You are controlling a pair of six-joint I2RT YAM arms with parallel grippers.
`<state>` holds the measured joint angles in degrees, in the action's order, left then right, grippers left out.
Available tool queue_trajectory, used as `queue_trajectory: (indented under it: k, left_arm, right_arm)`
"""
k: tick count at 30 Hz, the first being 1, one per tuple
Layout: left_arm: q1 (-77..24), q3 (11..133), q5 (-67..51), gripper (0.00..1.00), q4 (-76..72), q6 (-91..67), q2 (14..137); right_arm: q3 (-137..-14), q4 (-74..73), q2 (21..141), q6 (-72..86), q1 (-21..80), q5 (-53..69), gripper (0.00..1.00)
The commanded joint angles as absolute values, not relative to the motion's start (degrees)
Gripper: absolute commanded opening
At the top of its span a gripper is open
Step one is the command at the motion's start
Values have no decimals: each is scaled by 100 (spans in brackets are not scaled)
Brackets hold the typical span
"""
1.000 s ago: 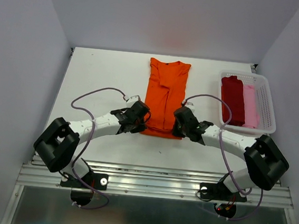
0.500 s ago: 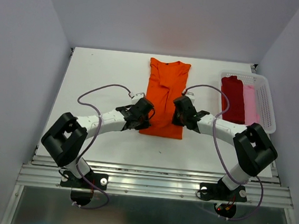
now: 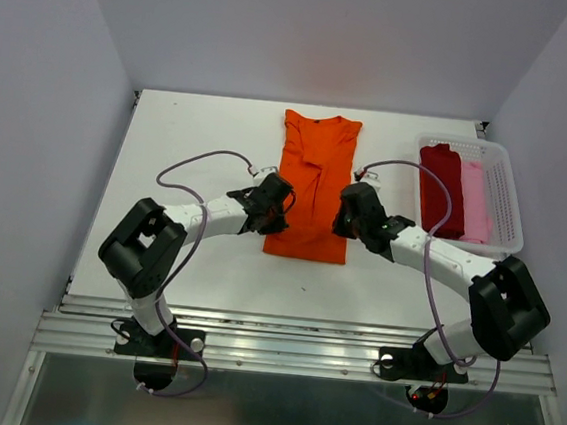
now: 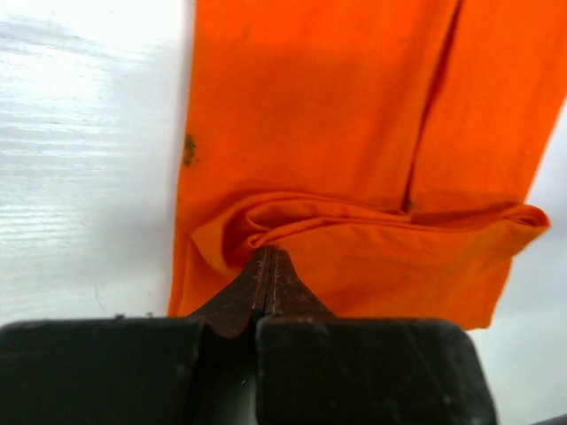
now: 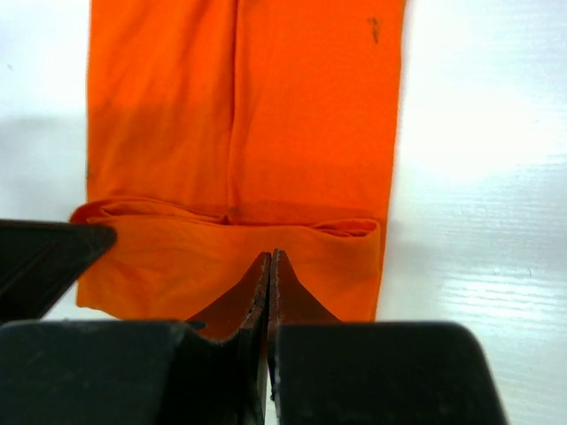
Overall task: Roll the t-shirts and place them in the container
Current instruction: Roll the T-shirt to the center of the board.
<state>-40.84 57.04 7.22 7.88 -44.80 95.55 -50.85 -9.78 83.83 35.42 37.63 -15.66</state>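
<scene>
The orange t-shirt [image 3: 313,180] lies as a long narrow strip on the white table, collar at the far end. Its near hem is turned over into a folded band [image 4: 381,243] [image 5: 221,257]. My left gripper [image 3: 277,200] is shut at the band's left side, and the cloth puckers into its tips [image 4: 267,252]. My right gripper [image 3: 352,211] is shut at the band's right side, its tips [image 5: 269,255] hovering above the band. The dark red t-shirt [image 3: 441,187] and the pale pink t-shirt [image 3: 476,199] lie rolled in the basket.
The white lattice basket [image 3: 509,199] stands at the right, close behind my right forearm. Purple cables loop over both arms. Grey walls close in the table at left, back and right. Bare white table [image 3: 189,153] lies left of the shirt.
Both grippers have moved away from the near edge along the shirt, staying shut. The near hem now lies turned over as a band on the strip.
</scene>
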Motion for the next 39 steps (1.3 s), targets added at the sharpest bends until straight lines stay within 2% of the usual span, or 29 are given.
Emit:
queue_trajectory:
  k: [1,13,20,23,24,26,27,28,29,30,31,33,39]
  left_arm:
    - [-3938,5827,554,0,660,-4237,9668]
    - [-3595,5774,607,0,624,-4087,9756]
    - [-3603,5748,729,0,826,-4025,9082]
    - [-3604,5564,887,0,984,-4148,8511]
    - [-3604,5381,905,5,1028,-4288,8229]
    - [-3595,5117,783,20,958,-4411,7973]
    - [-3603,4802,582,37,810,-4499,7867]
    - [-3604,4651,493,46,730,-4578,7771]
    - [-3604,4345,423,55,651,-4718,7622]
    - [-3604,4203,309,67,502,-4781,7577]
    - [-3604,4071,255,71,423,-4842,7533]
    - [-3604,3746,106,72,221,-4965,7541]
    - [-3639,3445,-185,69,-333,-5133,7717]
  right_arm:
    - [-4852,-967,8420,3612,3779,-1591,1]
    - [-4878,-791,9352,3349,3612,-1574,1]
    - [-5071,-1046,8274,3164,3612,-1275,1]
    - [-4879,-1212,7762,3243,3612,-1371,7]
    - [-4774,-1274,7465,3374,3612,-1432,14]
    - [-4493,-1292,7217,3567,3612,-1424,22]
    - [-4195,-1309,7059,3777,3612,-1380,37]
    - [-4053,-1301,7005,3901,3612,-1336,43]
    - [-3930,-1301,6979,3998,3612,-1319,55]
    - [-3729,-1309,6961,4199,3612,-1231,59]
    - [-3648,-1292,6978,4271,3612,-1196,62]
    - [-3516,-1248,6996,4385,3612,-1056,66]
    - [-3261,-1081,7013,4491,3612,-949,65]
